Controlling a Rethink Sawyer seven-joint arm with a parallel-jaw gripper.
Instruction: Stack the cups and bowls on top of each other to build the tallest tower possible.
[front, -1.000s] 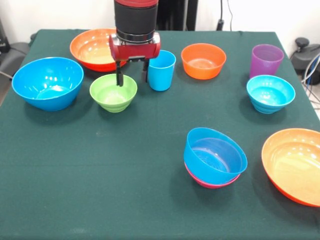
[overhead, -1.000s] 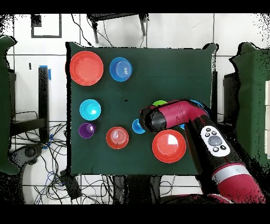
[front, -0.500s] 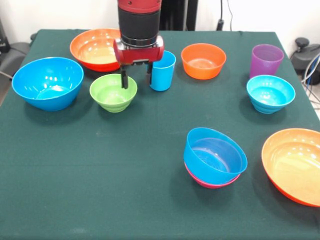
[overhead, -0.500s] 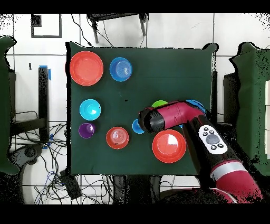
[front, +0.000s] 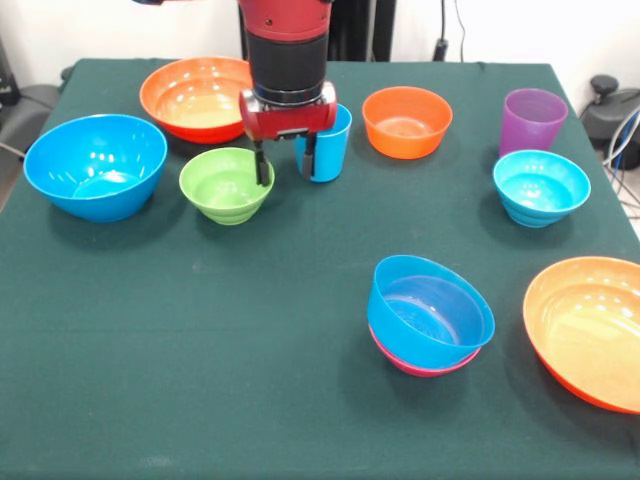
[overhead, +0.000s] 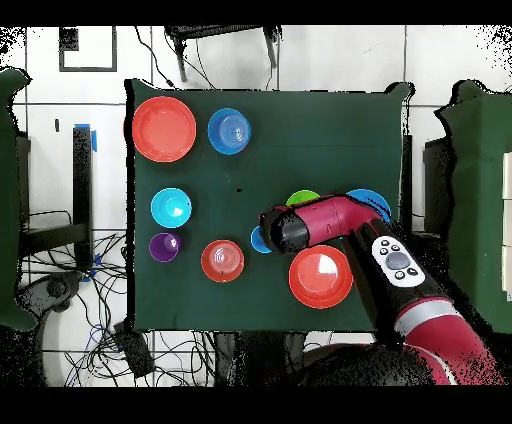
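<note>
My gripper (front: 285, 168) hangs open, low over the table between the green bowl (front: 226, 185) and the light blue cup (front: 327, 143). One finger stands at the green bowl's right rim, the other in front of the cup; nothing is held. The tower (front: 430, 312) is a blue bowl nested in a pink bowl (front: 415, 368) at the front right. The purple cup (front: 532, 120) stands at the back right, beside a cyan bowl (front: 540, 187). In the overhead view the arm (overhead: 300, 225) hides the gripper and partly covers the green bowl (overhead: 303, 197) and light blue cup (overhead: 258, 240).
A large blue bowl (front: 95, 165) sits at the left. Orange bowls stand at the back left (front: 195, 95), back middle (front: 406, 120) and front right edge (front: 590, 325). The green cloth table (front: 200, 380) spreads wide at the front left.
The gripper has shifted right in the front view and come lower, from above the green bowl's back rim to the gap between that bowl and the light blue cup. Nothing else moved.
</note>
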